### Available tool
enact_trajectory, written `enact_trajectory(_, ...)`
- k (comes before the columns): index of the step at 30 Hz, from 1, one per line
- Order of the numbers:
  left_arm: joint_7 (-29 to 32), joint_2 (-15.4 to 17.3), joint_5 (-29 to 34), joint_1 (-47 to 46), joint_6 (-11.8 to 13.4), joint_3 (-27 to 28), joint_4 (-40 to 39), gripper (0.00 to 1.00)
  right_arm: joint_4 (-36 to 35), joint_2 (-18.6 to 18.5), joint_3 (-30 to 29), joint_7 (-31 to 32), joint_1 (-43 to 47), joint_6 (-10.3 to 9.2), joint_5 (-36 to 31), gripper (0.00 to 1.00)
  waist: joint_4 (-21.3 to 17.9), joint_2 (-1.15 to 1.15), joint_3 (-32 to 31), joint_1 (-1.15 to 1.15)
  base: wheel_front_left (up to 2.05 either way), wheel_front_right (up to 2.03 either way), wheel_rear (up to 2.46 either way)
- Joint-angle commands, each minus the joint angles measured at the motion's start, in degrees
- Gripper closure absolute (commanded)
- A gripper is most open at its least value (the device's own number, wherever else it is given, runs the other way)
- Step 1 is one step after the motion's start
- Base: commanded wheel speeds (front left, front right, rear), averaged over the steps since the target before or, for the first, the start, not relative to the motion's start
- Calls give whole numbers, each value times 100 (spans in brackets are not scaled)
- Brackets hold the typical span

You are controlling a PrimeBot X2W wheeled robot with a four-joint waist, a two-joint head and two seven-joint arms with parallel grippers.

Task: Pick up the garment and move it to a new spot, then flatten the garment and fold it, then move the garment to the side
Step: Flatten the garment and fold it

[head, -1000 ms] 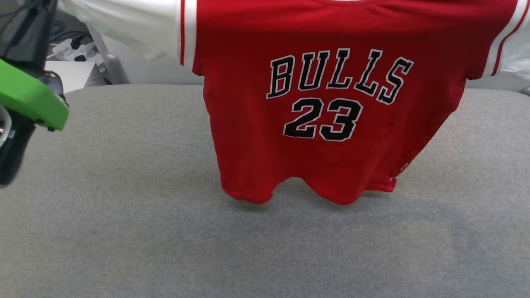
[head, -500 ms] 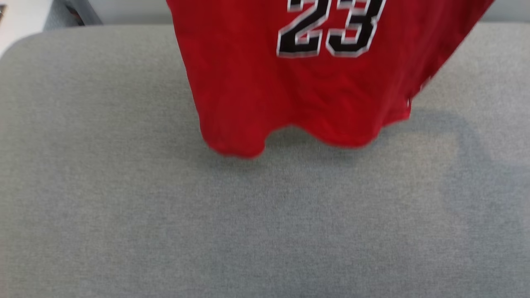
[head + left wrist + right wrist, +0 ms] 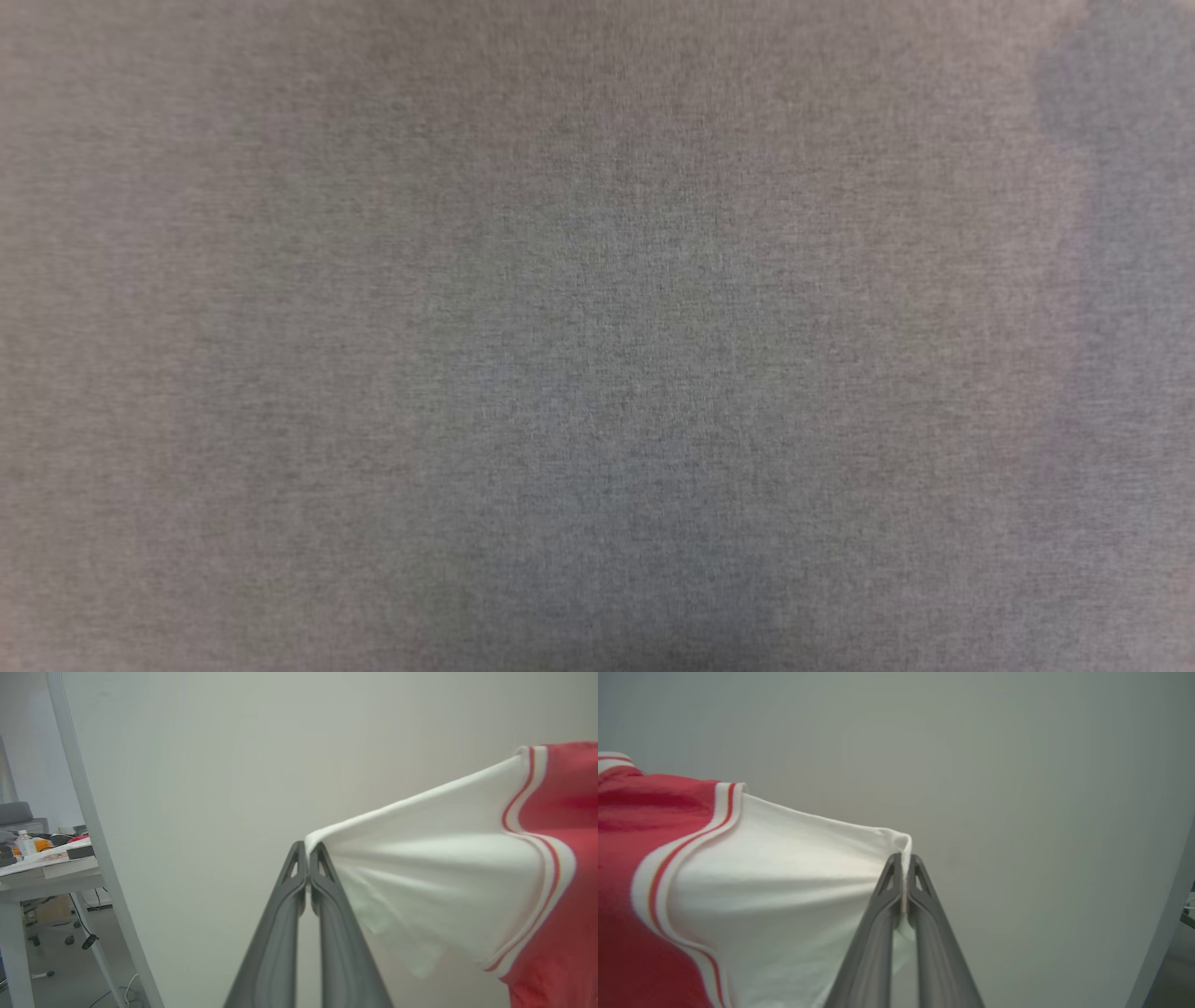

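— Between the two hands, what's there?
— One red shirt (image 3: 467,882), stretched sleeve to sleeve. Its left hand (image 3: 307,848) is clamped tight on one white sleeve tip, with the shirt running off to its right. Its right hand (image 3: 904,859) pinches the other tip, shirt to its left.
— And the head camera?
— Grey cloth surface (image 3: 597,336).

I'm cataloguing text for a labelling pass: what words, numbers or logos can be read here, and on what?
None can be read.
The jersey: the white sleeve and red body in the wrist views bear no print.
The bottle on the desk: label too small to read.
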Motion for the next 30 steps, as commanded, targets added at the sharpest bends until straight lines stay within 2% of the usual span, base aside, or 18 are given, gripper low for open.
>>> enact_trajectory(1,-107,-62,143,-266,-26,12,272,100,221,-39,-76,-163,-269,-13,-73,100,-185,0,645,-1,0,0,0)
enact_trajectory(7,-746,-532,361,-879,-151,32,1246,100,1025,201,-157,-784,-1055,-13,-179,100,-166,0,1030,-1,0,0,0)
enact_trajectory(9,-916,-683,368,-969,-277,18,1532,100,1241,240,-112,-966,-1202,-13,-205,100,-144,0,1119,-1,0,0,0)
enact_trajectory(10,-1105,-868,353,-965,-416,27,1866,100,1478,269,23,-1207,-1244,-13,-207,100,-77,0,1178,-1,0,0,0)
enact_trajectory(14,-1261,-1103,277,-704,-584,113,2157,100,1741,241,202,-1423,-1154,-13,-79,100,38,0,1189,-1,0,0,0)
enact_trajectory(21,-1308,-1420,352,144,-731,527,2131,100,1872,202,593,-1676,-517,-13,326,100,131,0,954,-1,0,0,0)
enact_trajectory(30,-1310,-1818,637,2064,-880,1188,1697,100,1616,-81,1120,-1734,1095,-13,1081,100,206,0,139,-1,0,0,0)
